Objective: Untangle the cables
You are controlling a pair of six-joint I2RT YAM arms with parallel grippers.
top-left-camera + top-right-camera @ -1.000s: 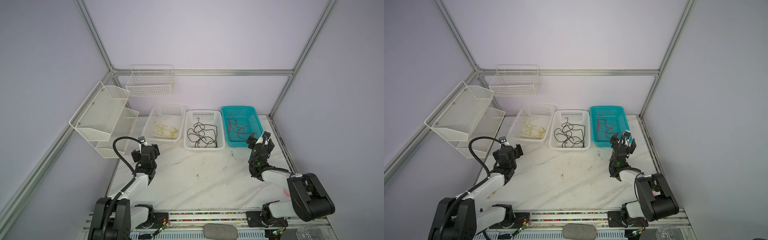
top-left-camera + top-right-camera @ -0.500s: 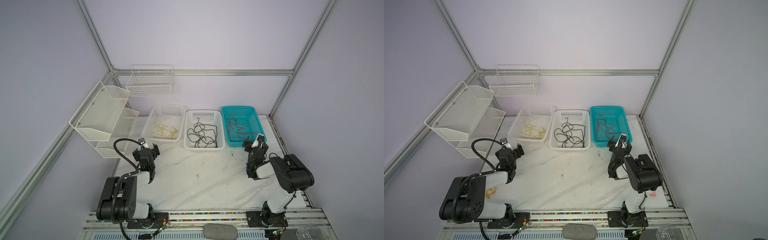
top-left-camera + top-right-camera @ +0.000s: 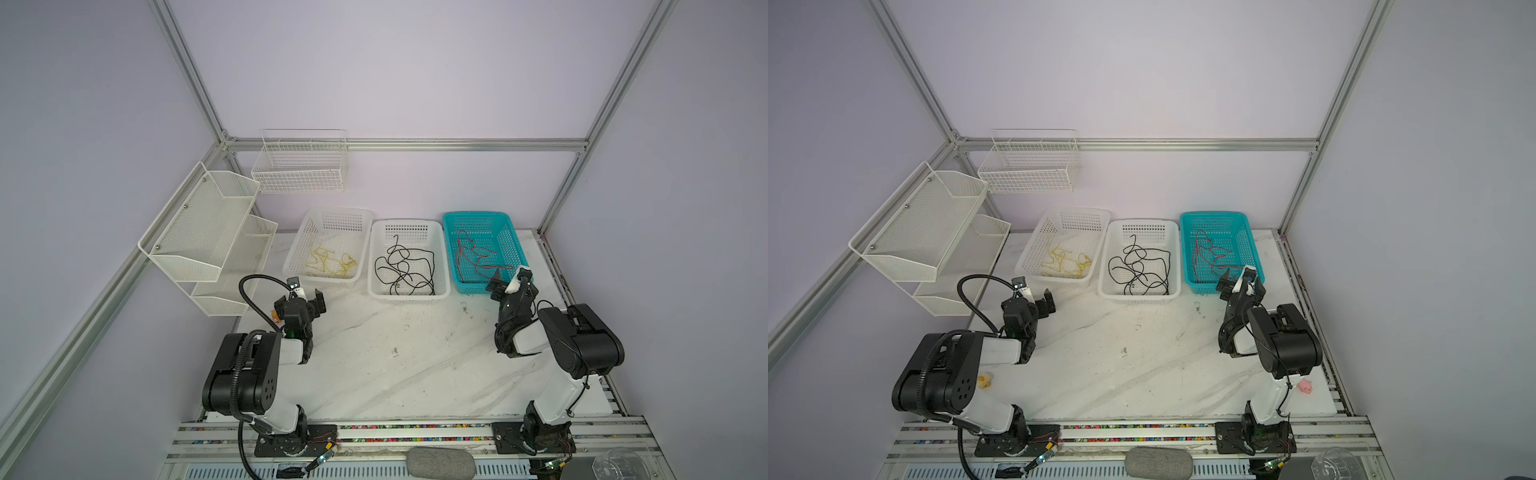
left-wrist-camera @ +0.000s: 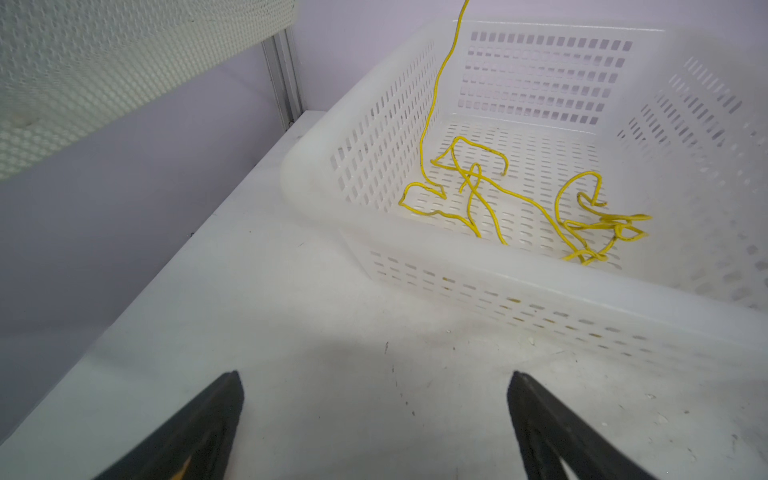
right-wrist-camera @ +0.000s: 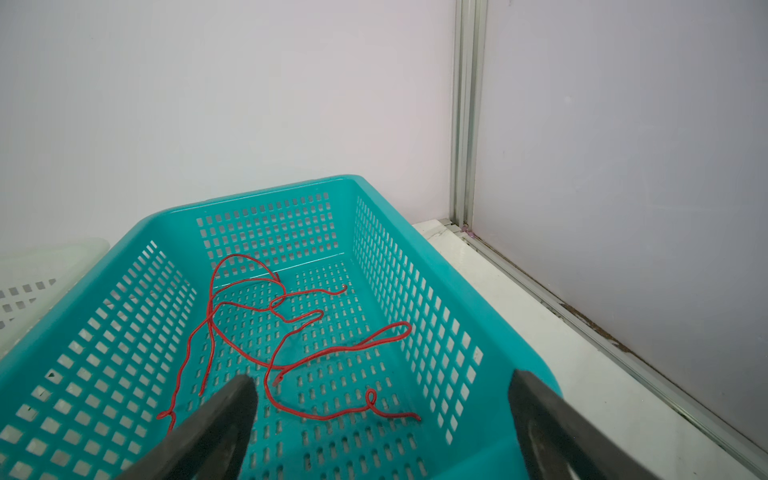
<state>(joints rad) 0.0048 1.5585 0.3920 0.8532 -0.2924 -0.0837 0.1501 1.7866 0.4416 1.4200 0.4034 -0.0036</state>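
The cables lie sorted by colour in three baskets at the back of the table. Yellow cables [image 3: 328,262] [image 3: 1065,264] [image 4: 519,199] are in the left white basket [image 3: 332,209]. Black cables [image 3: 405,270] [image 3: 1138,268] are in the middle white basket [image 3: 407,221]. Red cables [image 3: 478,257] [image 3: 1210,255] [image 5: 291,332] are in the teal basket [image 3: 478,214]. My left gripper [image 3: 306,293] [image 3: 1038,297] [image 4: 374,376] is open and empty over bare table, just in front of the left basket. My right gripper [image 3: 510,280] [image 3: 1241,280] [image 5: 380,376] is open and empty above the teal basket's near rim.
White mesh shelves [image 3: 199,224] and a wire rack [image 3: 299,166] hang on the left and back walls. A small yellow object [image 3: 984,380] lies by the left arm's base and a small pink one [image 3: 1306,386] by the right arm's. Walls and frame posts enclose the table.
Both arms have folded up, their elbow links rising above the bases. The grippers stayed nearly in place in front of the baskets, open throughout. The cables have not moved.
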